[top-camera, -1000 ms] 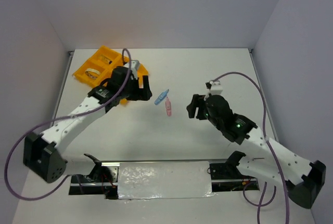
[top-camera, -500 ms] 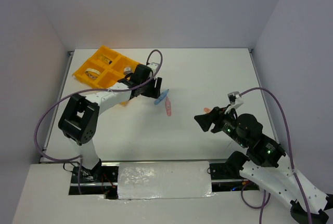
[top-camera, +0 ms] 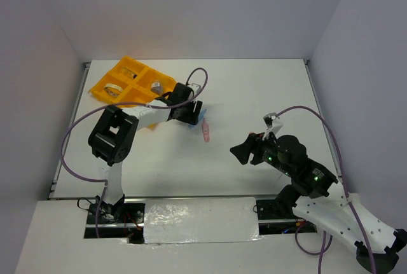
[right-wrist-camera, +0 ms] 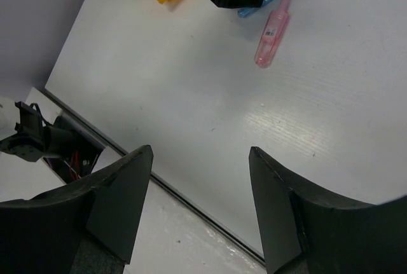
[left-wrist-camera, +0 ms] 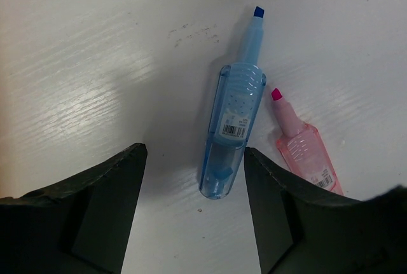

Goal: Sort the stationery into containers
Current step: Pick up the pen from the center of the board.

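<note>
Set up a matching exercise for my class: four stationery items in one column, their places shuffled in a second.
1 blue highlighter
2 pink highlighter
3 tape ring
4 small jar

A tray compartment nearest the left gripper
B on the table, in front of the open left gripper
C tray compartment nearest the left wall
D on the table, beside the blue highlighter

Pairs: 1-B, 2-D, 3-C, 4-A

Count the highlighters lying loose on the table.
2. The blue highlighter lies under the open left hand. The pink highlighter lies right beside it, tips pointing the same way. The left arm hides no other.
</note>
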`<state>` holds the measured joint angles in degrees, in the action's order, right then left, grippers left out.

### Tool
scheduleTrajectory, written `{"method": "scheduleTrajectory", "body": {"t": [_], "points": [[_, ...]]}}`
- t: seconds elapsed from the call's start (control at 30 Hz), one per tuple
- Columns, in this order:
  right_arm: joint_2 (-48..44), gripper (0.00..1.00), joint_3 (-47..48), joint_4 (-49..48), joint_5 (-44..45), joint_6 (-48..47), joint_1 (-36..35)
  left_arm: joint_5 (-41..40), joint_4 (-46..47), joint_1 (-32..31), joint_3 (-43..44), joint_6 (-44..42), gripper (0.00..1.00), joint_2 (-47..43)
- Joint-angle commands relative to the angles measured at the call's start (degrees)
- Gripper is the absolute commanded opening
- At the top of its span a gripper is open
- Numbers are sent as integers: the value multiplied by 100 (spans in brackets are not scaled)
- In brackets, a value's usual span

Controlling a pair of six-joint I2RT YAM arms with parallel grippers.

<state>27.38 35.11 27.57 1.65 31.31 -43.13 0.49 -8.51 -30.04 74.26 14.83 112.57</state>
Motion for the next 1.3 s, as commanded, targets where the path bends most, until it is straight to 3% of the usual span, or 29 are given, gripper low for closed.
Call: {"method": "scheduleTrajectory", "body": {"t": [0.0, 0.23, 0.37, 0.6, 0.87, 1.13, 1.27], "points": [[22, 70, -127, -428, -139, -99, -2, -23, 271, -72, 71, -147, 75, 63], [31, 70, -154, -463, -139, -90, -11, -601, 61, -344, 45, -139, 72, 230], [22, 70, -163, -481, -139, -81, -2, -980, -133, -441, 27, -51, 63, 326], [-39, 70, -128, -481, -130, -46, 7, -1069, -107, -459, -368, 81, 40, 99], [-31, 70, -206, -560, -139, -29, -2, -1103, -159, -564, -965, 485, 0, -279], [92, 70, -365, -894, -139, 129, -11, -1894, -98, -1223, -1624, 1004, 0, -1386], [277, 68, -339, -1008, 28, 446, 7, -2307, 227, -1513, -2213, 1215, 0, -2379]]}}
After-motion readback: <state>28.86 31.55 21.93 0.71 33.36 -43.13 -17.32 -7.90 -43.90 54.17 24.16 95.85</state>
